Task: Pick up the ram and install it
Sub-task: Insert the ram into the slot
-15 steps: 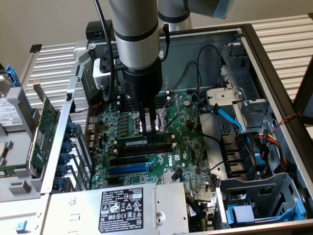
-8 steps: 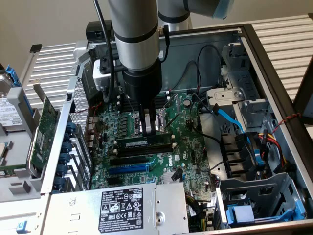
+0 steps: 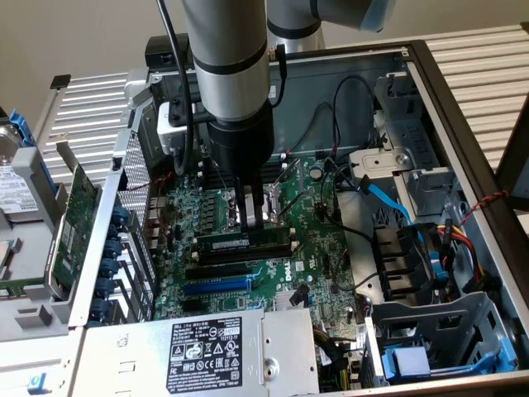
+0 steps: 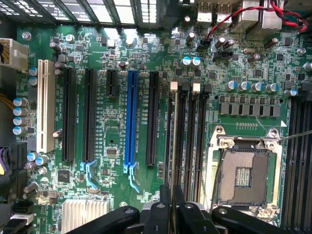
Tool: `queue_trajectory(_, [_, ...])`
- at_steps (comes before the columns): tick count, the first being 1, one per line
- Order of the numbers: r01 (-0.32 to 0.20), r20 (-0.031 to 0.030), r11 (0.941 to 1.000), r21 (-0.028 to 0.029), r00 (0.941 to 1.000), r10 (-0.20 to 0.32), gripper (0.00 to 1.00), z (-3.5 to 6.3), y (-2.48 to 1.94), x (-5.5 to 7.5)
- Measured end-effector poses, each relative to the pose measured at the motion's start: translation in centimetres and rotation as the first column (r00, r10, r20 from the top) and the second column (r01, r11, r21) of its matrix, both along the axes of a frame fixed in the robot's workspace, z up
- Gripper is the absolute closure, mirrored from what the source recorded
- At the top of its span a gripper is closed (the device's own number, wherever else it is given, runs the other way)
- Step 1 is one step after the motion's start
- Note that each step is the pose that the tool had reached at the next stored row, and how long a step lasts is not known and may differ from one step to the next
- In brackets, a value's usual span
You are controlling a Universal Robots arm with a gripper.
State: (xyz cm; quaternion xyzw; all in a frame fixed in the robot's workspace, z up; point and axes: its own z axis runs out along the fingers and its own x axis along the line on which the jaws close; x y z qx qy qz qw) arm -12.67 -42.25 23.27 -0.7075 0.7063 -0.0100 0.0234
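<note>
The ram point(image 3: 234, 243) is a narrow green stick with a white label. It stands on edge along the black memory slots point(image 4: 192, 136) beside the open CPU socket point(image 4: 247, 171). My gripper point(image 3: 248, 222) comes straight down on it, shut on its top edge near the middle. In the wrist view the ram point(image 4: 174, 146) shows edge-on as a thin line running out from between my black fingers point(image 4: 161, 207), in line with the slot that has a white end clip point(image 4: 174, 86). I cannot tell whether it is seated or just touching the slot.
The blue slot point(image 4: 130, 117) and black expansion slots point(image 4: 89, 114) lie beside the memory slots. Outside the case on the exterior view's left stands a green expansion card point(image 3: 78, 207). The power supply point(image 3: 207, 351) fills the near side. Blue and black cables point(image 3: 388, 203) cross the exterior view's right.
</note>
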Motion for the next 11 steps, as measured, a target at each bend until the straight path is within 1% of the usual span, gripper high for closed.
queue_trajectory(11, [0.002, 0.0008, 1.0, 0.0, 1.0, -0.002, 0.86, -0.13, 0.03, -0.03])
